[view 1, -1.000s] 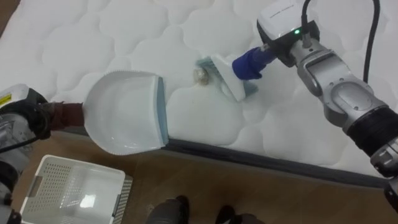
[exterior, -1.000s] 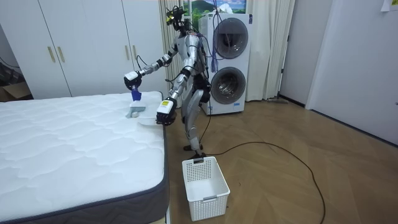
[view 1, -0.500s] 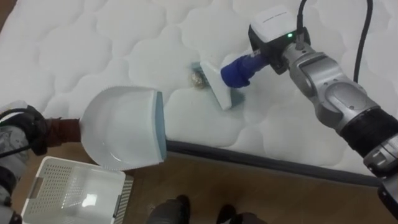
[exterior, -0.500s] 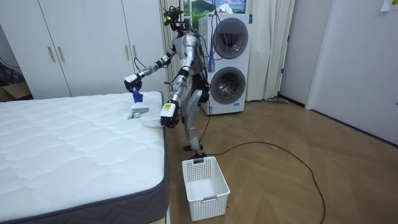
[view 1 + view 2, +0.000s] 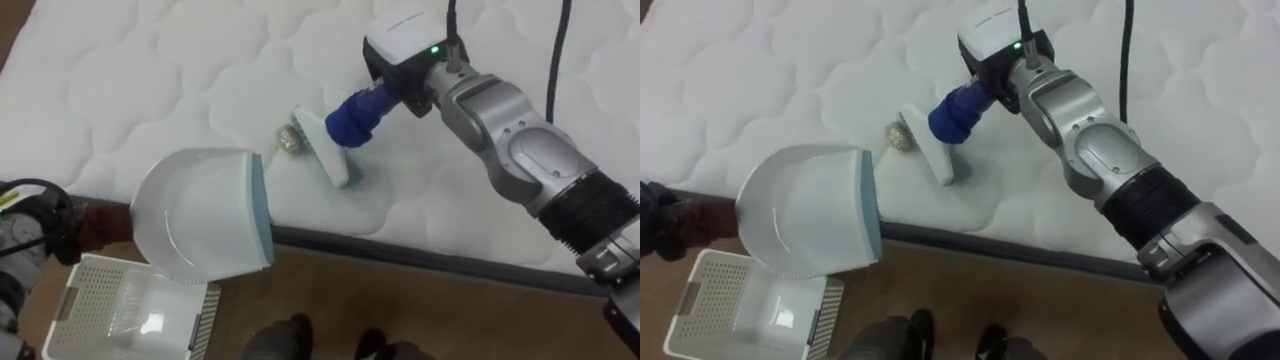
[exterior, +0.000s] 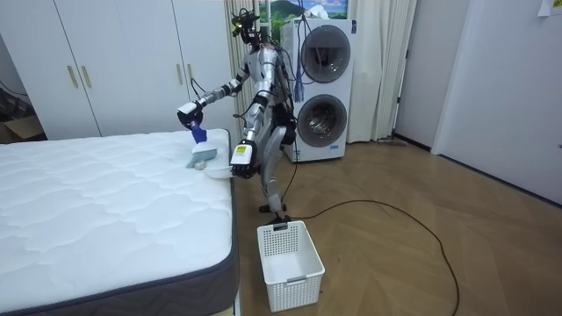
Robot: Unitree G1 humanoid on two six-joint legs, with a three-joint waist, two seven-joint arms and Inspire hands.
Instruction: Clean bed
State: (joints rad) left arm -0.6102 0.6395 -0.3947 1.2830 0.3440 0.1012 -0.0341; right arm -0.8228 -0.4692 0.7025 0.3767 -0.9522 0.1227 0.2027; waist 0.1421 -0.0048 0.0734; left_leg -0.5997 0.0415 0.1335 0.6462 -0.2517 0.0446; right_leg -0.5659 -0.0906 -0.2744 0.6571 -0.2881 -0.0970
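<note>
Two sets of fingers are curled round handles: those of the right hand (image 5: 408, 85) clamp the blue grip of a brush (image 5: 350, 118), and those of the left hand (image 5: 45, 225) wrap the dark-red handle of a white dustpan (image 5: 205, 215). The brush's white head rests tilted on the bed (image 5: 150, 70), touching a small crumpled scrap (image 5: 289, 137). The dustpan hangs across the mattress edge, near the scrap but apart from it, its bluish lip on the brush's side, above a white basket (image 5: 120, 315) on the floor (image 5: 420, 300).
</note>
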